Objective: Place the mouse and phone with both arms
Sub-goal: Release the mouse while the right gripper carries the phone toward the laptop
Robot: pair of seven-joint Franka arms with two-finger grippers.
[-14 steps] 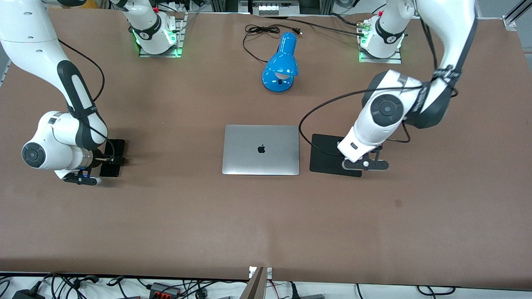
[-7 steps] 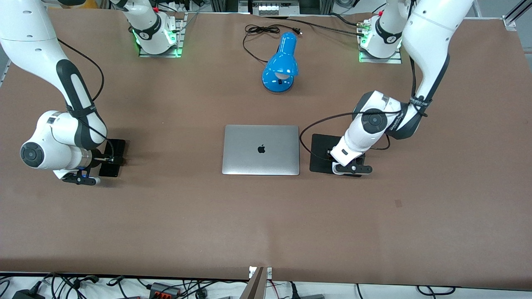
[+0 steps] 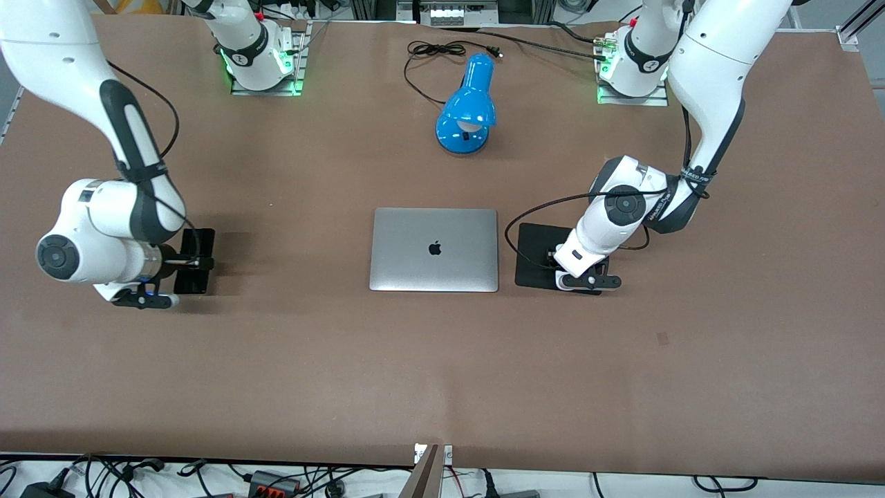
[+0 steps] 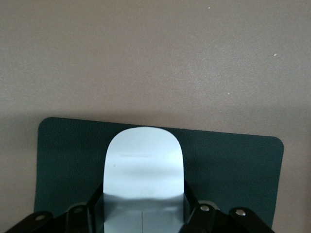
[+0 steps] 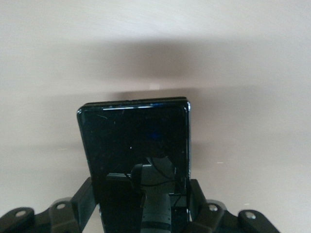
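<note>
- The right gripper [image 3: 192, 261] is at the right arm's end of the counter [image 3: 442, 360], low over its brown surface, and it is clamped on the phone [image 3: 194, 261].
- In the right wrist view the gripper [image 5: 141, 199] has a finger on each long edge of the phone [image 5: 136, 145], whose free short end juts out ahead with a shadow on the counter below it. The phone is held clear of the surface.
- The phone's long axis runs toward and away from the front camera, parallel to the side edges of the closed laptop [image 3: 434, 250], and it is well apart from the laptop.
- The laptop lies mid-counter, with a blue lamp [image 3: 468, 107] farther from the camera.
- A black pad [image 3: 539, 259] lies just beside the laptop, toward the left arm's end.
- The left gripper [image 3: 579, 271] is down over that pad, closed on the mouse [image 4: 144, 179], which the arm hides in the front view.
- In the left wrist view the gripper [image 4: 144, 213] holds the mouse by its sides, its rounded end pointing forward over the pad [image 4: 233, 165]. My guess is it sits on or barely above the pad.
- Judged from this, only the mouse is at its spot; what remains is for the left gripper to let go and lift straight up, and for the right one to carry the phone to its spot and set it down.
</note>
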